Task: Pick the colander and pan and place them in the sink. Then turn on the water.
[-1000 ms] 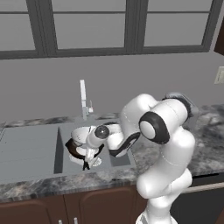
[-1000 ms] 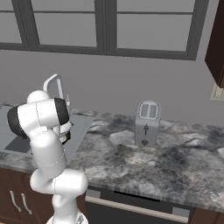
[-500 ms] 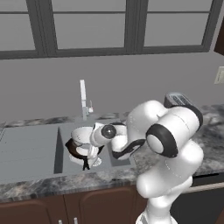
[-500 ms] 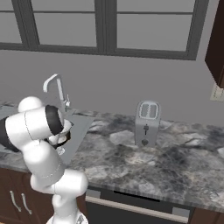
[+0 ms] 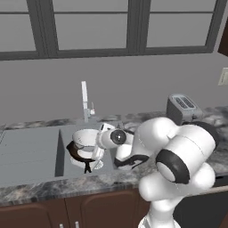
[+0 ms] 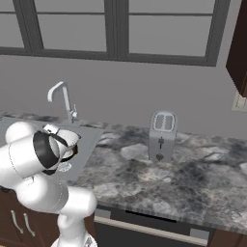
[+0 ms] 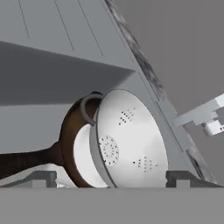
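Since 1 second ago the arm swung its elbow outward and lower, the big white joint now bulking in front of the counter in the left base view, while the colander (image 5: 84, 138) and pan (image 5: 76, 153) sat where they were in the sink (image 5: 31, 153).

Gripper (image 7: 111, 177) hovered low over the basin, jaws spread wide, 1 dark fingertip at each side of the hand view's bottom edge, holding nothing. Between the 2 tips, just ahead of them, the white colander filled the gap, tilted with its perforated bowl facing the camera. Behind it, toward the left tip, the dark brown pan lay under and around the colander, touching it; its dark handle reached out beyond the left tip.

Further ahead of the jaws ran the sink's grey wall and the ridged drainboard (image 7: 52, 26). Off past the right tip, the pale tap (image 7: 201, 116) base stuck into the picture. From the left base view the tap (image 5: 84, 100) stood tall just behind the colander, no blue stream under it.

Well away from the jaws, a silver toaster (image 6: 162, 136) stood on the marbled counter (image 6: 159, 178).
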